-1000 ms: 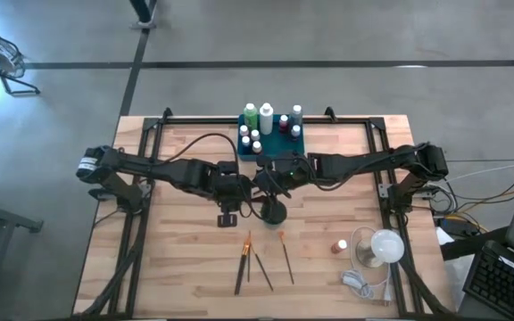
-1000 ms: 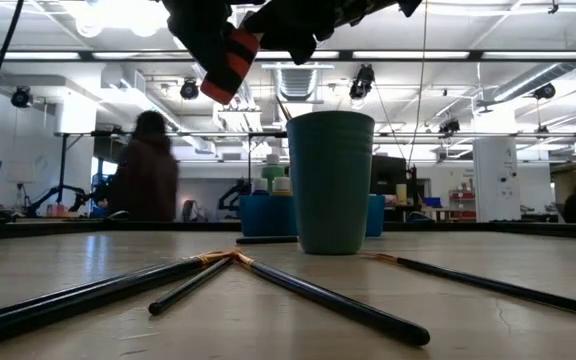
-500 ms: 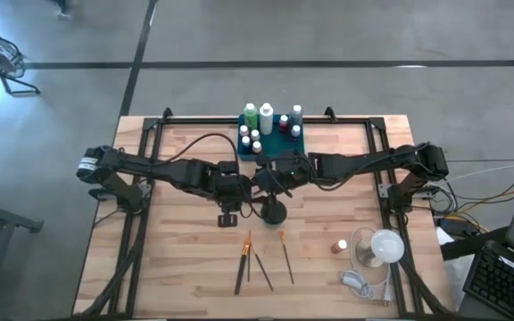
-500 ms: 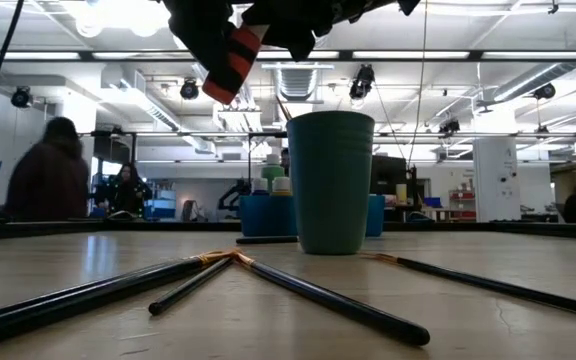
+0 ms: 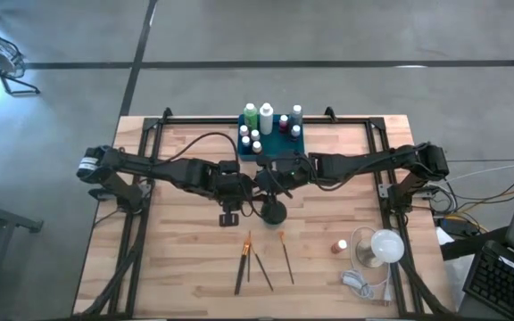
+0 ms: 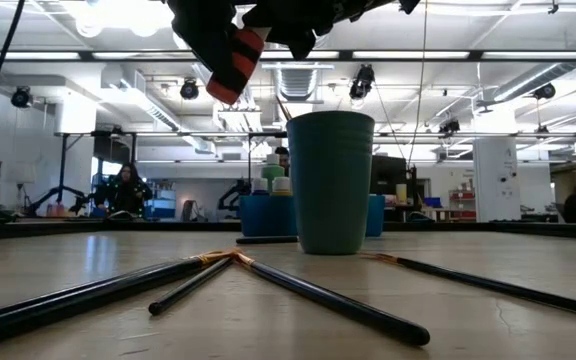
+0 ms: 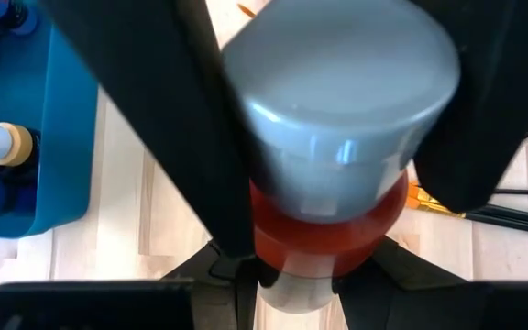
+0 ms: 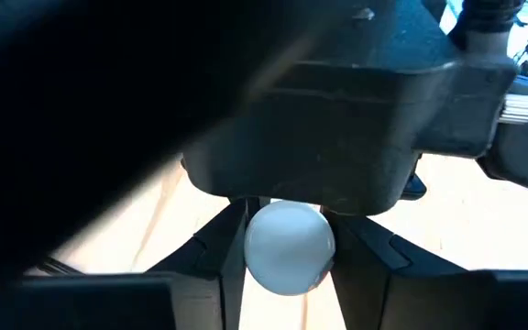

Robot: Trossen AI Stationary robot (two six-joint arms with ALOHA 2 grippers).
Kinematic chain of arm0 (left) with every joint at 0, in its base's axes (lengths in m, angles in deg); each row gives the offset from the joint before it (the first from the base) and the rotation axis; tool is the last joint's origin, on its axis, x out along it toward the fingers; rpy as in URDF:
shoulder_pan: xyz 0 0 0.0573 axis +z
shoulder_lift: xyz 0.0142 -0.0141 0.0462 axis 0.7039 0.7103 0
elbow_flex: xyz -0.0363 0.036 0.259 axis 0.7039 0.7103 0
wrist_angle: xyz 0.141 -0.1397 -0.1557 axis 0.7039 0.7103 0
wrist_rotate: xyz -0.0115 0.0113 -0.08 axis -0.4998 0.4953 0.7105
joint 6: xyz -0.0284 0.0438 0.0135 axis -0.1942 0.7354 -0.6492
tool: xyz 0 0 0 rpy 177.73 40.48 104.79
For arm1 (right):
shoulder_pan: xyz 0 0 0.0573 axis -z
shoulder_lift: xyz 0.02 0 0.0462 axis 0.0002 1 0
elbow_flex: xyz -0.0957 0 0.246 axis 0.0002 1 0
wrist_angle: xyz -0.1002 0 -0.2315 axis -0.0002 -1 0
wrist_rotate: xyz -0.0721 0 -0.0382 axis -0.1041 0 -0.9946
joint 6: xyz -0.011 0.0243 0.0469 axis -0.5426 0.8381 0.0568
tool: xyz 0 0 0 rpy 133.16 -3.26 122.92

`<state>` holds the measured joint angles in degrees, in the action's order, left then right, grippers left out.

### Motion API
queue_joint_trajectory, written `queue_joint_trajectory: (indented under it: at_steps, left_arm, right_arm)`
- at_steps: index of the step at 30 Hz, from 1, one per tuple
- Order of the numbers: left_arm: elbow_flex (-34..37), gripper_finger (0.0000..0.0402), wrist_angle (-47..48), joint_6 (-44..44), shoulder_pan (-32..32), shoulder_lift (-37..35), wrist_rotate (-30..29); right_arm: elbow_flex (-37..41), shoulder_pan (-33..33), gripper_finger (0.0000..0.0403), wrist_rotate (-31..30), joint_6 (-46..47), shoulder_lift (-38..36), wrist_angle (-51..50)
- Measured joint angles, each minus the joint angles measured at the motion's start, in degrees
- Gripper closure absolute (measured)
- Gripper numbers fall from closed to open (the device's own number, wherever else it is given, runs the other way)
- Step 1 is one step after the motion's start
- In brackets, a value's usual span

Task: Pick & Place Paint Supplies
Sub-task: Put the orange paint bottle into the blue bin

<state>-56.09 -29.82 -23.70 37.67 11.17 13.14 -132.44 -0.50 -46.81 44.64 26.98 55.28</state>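
Two arms meet over the middle of the wooden table (image 5: 177,259). The left gripper (image 5: 242,189) is clamped on a small red-orange bottle (image 7: 328,215) with a white cap, held high above the boards and tilted, just left of the dark green cup (image 5: 276,212) in the low view. The grip is on the bottle's sides, which leaves the cap end for the other arm to hold. The right gripper (image 5: 271,181) comes in from the right to the same spot. Its wrist view shows a white cap (image 8: 290,247) close in front of it, and it now grips the bottle by that cap. The teal tray (image 5: 296,148) sits at the far middle edge and already carries a cluster of white-capped bottles (image 5: 266,120), so it is likely the bottle's destination. Four paintbrushes (image 5: 255,260) lie fanned on the near side of the cup, likely waiting to go into it. One more small bottle (image 5: 340,245) lies on the boards near right, beside a white rounded object (image 5: 384,244). Open room is tight at the centre: the cup stands right below the two wrists, and the tray lies just beyond them. The left and right boards are bare out to the dark frame rails (image 5: 141,178), save for the things near right, so either arm can draw back sideways.
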Motion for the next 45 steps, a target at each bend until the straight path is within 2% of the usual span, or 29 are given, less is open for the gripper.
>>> queue_joint_trajectory:
  at_steps: [7, 9, 17, 20, 24, 28, 35, 40, 45]
  left_arm:
    - [0.02, 0.0289, -0.75, 0.75, 0.02, 0.02, -0.27]
    - [0.02, 0.0265, -0.82, 0.82, 0.02, 0.02, -0.27]
    - [0.03, 0.0124, -1.03, 0.56, -0.22, -0.54, -1.21]
    - [1.52, 0.0097, -1.03, -0.47, -0.24, -2.38, -1.47]
    - [6.64, 0.0088, -2.85, -3.36, -0.28, -6.65, -7.05]
    - [15.38, 0.0092, -10.88, -6.06, -0.26, -14.16, -10.79]
    - [31.75, 0.0092, -33.12, -5.07, -0.26, -26.67, -12.63]
    - [40.65, 0.0092, -46.78, -3.51, -0.26, -31.76, -12.66]
    - [47.57, 0.0092, -57.66, -2.13, -0.26, -33.59, -12.64]
  right_arm:
    - [-1.00, -0.04, 0.0287, -1.48, -0.53, -0.09, -2.35]
    - [-1.60, -0.04, 0.0287, -1.50, -0.51, -0.09, -3.33]
    - [-3.54, 0.27, 0.0287, -3.04, -0.29, -0.60, -9.58]
    - [-3.54, 0.65, 0.0287, -6.06, -0.36, -2.12, -12.58]
    - [-3.54, 1.65, 0.0287, -10.20, -1.16, -5.07, -15.68]
    - [-3.43, 4.42, 0.0287, -12.16, -1.78, -8.44, -17.53]
    - [-1.74, 11.57, 0.0287, -12.47, -0.50, -12.23, -20.48]
    - [-0.70, 16.21, 0.0287, -11.68, 0.02, -12.72, -20.93]
    - [-0.70, 19.80, 0.0287, -11.38, 0.32, -10.40, -21.70]
